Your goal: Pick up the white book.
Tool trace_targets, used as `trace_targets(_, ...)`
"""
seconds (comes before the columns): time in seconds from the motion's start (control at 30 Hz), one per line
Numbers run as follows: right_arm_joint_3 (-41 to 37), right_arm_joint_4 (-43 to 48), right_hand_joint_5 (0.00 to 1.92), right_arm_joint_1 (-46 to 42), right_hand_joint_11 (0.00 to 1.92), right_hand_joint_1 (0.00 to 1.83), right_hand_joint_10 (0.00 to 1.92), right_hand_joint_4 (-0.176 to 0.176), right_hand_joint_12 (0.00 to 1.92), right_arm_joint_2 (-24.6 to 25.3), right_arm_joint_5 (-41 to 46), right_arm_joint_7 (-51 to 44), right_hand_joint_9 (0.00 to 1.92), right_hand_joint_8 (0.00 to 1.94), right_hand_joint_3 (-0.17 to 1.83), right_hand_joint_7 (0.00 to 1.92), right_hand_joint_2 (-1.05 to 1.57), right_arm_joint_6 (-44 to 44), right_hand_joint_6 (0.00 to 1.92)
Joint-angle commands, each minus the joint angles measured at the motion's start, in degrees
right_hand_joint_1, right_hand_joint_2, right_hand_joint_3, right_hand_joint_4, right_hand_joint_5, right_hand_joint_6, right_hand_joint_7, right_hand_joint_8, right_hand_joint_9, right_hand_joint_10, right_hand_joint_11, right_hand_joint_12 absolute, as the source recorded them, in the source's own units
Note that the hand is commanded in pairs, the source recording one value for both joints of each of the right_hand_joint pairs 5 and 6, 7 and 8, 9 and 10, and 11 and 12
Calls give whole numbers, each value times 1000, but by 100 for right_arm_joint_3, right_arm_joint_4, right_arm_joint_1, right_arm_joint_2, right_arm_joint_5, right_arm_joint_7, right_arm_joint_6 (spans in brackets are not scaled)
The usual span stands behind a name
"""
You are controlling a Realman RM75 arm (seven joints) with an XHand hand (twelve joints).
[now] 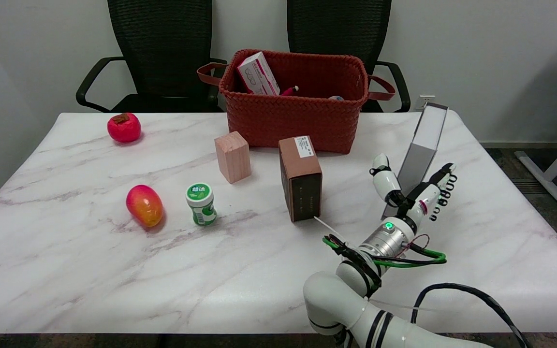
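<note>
Honestly, my right hand [416, 195] fingers are only open around the white book's lower end; tilted toward 1 o'clock, it might slip.

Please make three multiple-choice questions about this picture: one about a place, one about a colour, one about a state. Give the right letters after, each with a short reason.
1. Where does the wooden block stand?
A. inside the basket
B. on the table, in front of the basket's left part
C. beside the tomato

2. What colour is the lid of the small jar?
A. green
B. red
C. black

3. How is the white book now?
A. lying flat on the table
B. standing in the basket
C. tilted up, between the right hand's open fingers

Answers:
1 B: it stands on the marble just before the basket.
2 A: the cap is green with white print.
3 C: fingers are open around its lower end.
</note>
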State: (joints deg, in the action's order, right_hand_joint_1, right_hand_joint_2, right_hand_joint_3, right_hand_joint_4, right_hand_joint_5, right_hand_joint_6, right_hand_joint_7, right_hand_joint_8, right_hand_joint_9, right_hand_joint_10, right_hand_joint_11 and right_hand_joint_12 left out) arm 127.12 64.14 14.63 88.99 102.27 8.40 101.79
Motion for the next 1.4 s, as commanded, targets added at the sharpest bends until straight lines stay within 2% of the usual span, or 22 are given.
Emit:
trace_targets(0.03, 5, -135, 0, 72, 0, 977, 0, 0, 0, -59, 134, 259, 0, 0, 389, 0, 655, -78, 0)
trace_targets(0.2, 24, -136, 0, 51, 0, 974, 0, 0, 0, -51, 96, 267, 0, 0, 364, 0, 693, -3, 0)
trace_targets(0.33, 48, -140, 0, 40, 0, 972, 112, 0, 0, -51, 78, 392, 112, 7, 336, 7, 750, 53, 0)
trace_targets(0.4, 56, -168, 0, 32, 0, 971, 199, 0, 0, -51, 78, 498, 199, 101, 326, 101, 780, 81, 0)
trace_targets(0.5, 112, -192, 0, 32, 157, 971, 334, 0, 157, -51, 78, 562, 334, 286, 319, 286, 818, 132, 0)
trace_targets(0.67, 149, -191, 30, 32, 278, 971, 457, 0, 278, -43, 70, 626, 457, 507, 329, 507, 862, 209, 30)
trace_targets(0.8, 160, -192, 241, 24, 359, 973, 552, 0, 359, -43, 70, 626, 552, 654, 362, 654, 879, 220, 241)
trace_targets(1.0, 185, -191, 500, 24, 405, 973, 595, 0, 405, -43, 70, 682, 595, 723, 374, 723, 889, 220, 500)
trace_targets(1.07, 192, -191, 689, 24, 413, 975, 608, 0, 413, -43, 66, 682, 608, 746, 378, 746, 895, 233, 689)
trace_targets(1.1, 192, -191, 947, 24, 428, 986, 626, 0, 428, -43, 62, 682, 626, 785, 382, 785, 902, 236, 947)
trace_targets(1.13, 192, -191, 981, 24, 437, 973, 643, 0, 437, -43, 62, 682, 643, 800, 383, 800, 903, 236, 981)
trace_targets(1.2, 192, -191, 1118, 24, 532, 974, 745, 0, 532, -43, 62, 682, 745, 948, 381, 948, 915, 236, 1118)
trace_targets(1.27, 192, -191, 1199, 24, 661, 980, 854, 0, 661, -43, 62, 682, 854, 1183, 368, 1183, 945, 244, 1199)
trace_targets(1.4, 192, -199, 1229, 24, 821, 993, 977, 0, 821, -43, 62, 682, 977, 1318, 332, 1318, 994, 244, 1229)
